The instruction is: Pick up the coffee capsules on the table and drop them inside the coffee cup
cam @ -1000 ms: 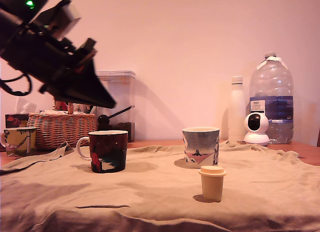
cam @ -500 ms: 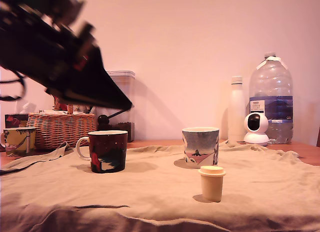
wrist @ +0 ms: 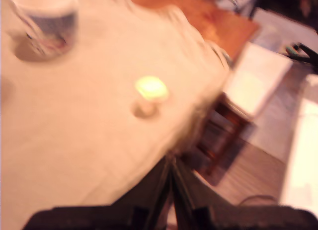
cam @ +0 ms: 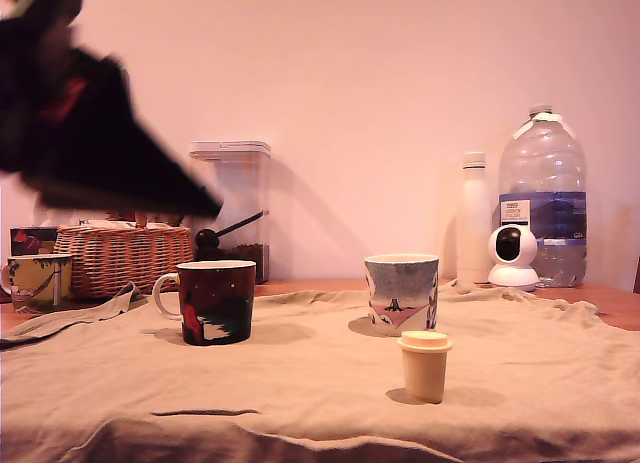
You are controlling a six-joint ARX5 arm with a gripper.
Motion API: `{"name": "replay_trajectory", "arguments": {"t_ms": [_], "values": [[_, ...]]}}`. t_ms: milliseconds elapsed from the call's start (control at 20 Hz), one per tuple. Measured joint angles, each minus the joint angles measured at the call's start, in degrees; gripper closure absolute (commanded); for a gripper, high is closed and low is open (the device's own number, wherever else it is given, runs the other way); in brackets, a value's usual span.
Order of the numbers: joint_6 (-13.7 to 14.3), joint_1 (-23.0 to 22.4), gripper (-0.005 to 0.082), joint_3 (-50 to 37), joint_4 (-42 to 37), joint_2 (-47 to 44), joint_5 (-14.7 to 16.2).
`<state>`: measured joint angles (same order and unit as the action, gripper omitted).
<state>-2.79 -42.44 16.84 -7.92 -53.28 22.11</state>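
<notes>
On the cloth-covered tabletop (cam: 300, 383) the cream capsule (cam: 425, 365) stands upright before the pale mug (cam: 401, 293), while my end effector (wrist: 171, 178), fingers pressed together, hangs blurred and high above.

Capsule (cam: 425, 364) stands lower center-right of the exterior frame, before one mug (cam: 401, 292); a second mug (cam: 214, 301) stands center-left, basket (cam: 122, 257) behind it.

No text can be read with certainty. The big water bottle (cam: 541, 197) at the exterior view's right has a blue and white label (cam: 543, 214), but its print is too small. The mugs show only pictures.
</notes>
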Motion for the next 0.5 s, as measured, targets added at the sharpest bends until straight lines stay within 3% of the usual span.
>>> {"name": "replay_trajectory", "arguments": {"t_ms": [400,450,500], "values": [[0.0,-2.5,0.0776,-0.5,-0.3,0.8,-0.2],[0.0,-2.5,0.0742,-0.5,-0.3,0.8,-0.7],[0.0,-2.5,0.0655,-0.5,-0.4,0.7,-0.9]]}}
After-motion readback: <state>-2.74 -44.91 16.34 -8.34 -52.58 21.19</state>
